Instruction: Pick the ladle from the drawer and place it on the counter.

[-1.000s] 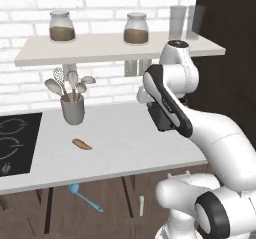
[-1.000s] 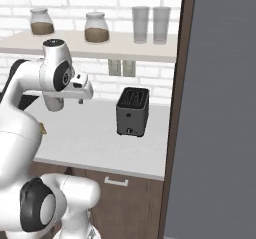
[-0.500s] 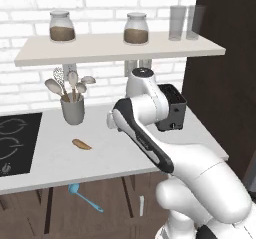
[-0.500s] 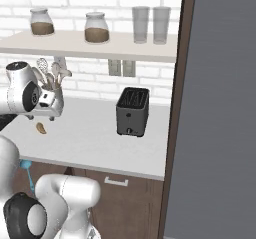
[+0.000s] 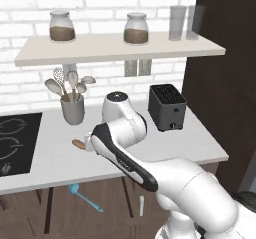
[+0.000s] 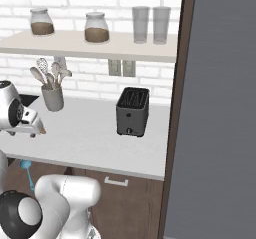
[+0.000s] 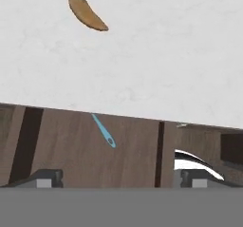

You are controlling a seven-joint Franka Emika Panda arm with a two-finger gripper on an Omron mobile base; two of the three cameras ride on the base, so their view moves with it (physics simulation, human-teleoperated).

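ladle (image 5: 83,196): thin blue, below counter (image 5: 55,163) | counter: matte white | end effector (image 7: 121,177): released

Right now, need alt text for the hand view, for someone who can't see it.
Looking down past the open gripper: a thin bright blue ladle lies against dark brown wood below the edge of the white-grey counter. A small brown oblong food piece rests on the counter near the top left, well apart from the ladle.
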